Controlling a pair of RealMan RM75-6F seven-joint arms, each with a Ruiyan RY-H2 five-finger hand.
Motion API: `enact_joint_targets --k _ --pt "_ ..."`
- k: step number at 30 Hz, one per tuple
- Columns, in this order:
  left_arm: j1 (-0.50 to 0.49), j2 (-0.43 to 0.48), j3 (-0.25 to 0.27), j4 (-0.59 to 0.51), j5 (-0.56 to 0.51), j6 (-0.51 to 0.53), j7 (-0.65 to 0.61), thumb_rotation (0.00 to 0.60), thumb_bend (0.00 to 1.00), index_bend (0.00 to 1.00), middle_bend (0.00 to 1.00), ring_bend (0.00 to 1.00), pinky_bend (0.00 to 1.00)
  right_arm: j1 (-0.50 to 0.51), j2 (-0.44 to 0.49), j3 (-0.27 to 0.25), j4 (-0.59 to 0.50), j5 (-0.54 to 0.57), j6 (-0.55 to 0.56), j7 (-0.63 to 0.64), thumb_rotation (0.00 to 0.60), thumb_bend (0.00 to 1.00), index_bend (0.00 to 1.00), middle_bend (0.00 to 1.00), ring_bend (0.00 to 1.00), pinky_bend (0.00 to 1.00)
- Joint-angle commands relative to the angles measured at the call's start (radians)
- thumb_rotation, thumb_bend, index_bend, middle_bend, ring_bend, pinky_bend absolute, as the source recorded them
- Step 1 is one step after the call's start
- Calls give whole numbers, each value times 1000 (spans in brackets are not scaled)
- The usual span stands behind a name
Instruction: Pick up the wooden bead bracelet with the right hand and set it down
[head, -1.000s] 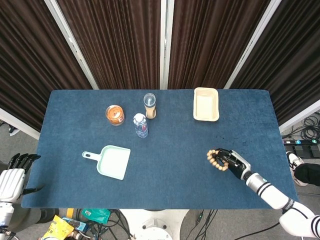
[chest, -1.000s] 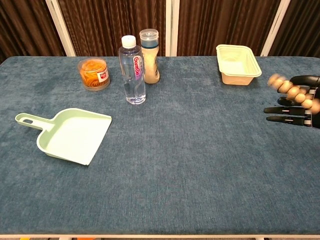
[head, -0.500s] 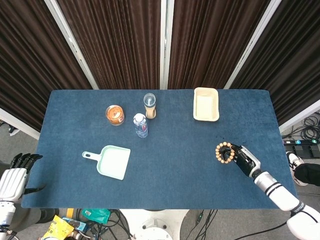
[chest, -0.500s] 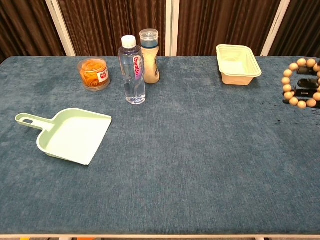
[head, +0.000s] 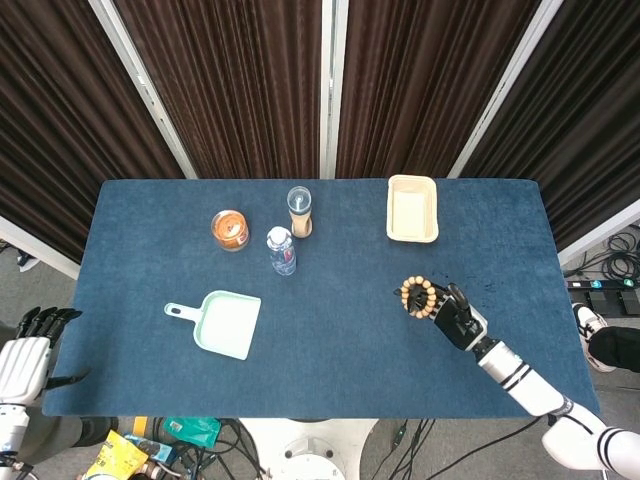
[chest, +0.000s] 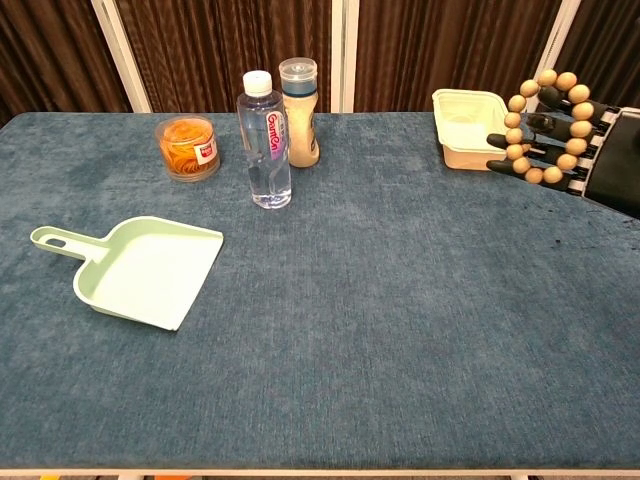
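The right hand (chest: 585, 135) entered from the right edge of the chest view, raised above the table (chest: 400, 330) with its fingers (chest: 515, 165) stretched leftward. The bracelet (chest: 545, 125) hung looped around those fingers — held off the cloth, in front of the cream tray (chest: 475, 128). In the head view it (head: 418, 297) sat right of centre. The left hand (head: 28, 350) rested at the lower left corner, off the table, fingers apart and holding nothing. A dustpan (chest: 135, 270), bottle (chest: 264, 140), jar (chest: 187, 147) and shaker (chest: 299, 98) stood at left.
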Motion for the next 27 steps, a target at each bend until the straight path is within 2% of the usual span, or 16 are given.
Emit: enact_joint_targets --k 1,3,5,8,15,19,24,27 --pt "2 0 1 0 -2 1 0 600 0 186 159 91 62 14 -32 18 -11 39 -13 -99 93 24 389 508 189 0" --pt "3 0 1 0 -4 1 1 600 0 186 158 91 62 12 -47 34 -19 68 -15 -168 89 132 408 534 247 30" --pt "4 -1 2 -2 -5 0 1 600 0 186 158 91 62 8 -61 49 -30 100 -21 -246 81 288 467 591 314 89" --pt "5 -1 4 -1 -6 -1 1 600 0 186 159 91 62 3 -76 64 -47 134 -28 -322 51 398 569 666 383 116" --pt "11 -6 4 10 -6 8 -6 600 0 185 158 91 62 -3 -89 70 -54 156 -31 -401 49 455 654 692 394 116" --pt "7 -8 1 6 -8 4 -1 600 0 186 159 91 62 -9 -92 74 -52 169 -31 -417 61 539 674 708 410 116" --pt "3 -4 -2 -3 -11 -3 8 600 0 186 158 91 62 -16 -92 75 -51 172 -27 -431 100 597 691 712 414 117" --pt "3 -7 -1 0 -11 -5 6 600 0 186 158 91 62 -17 -92 73 -50 169 -26 -441 159 593 696 711 414 117"
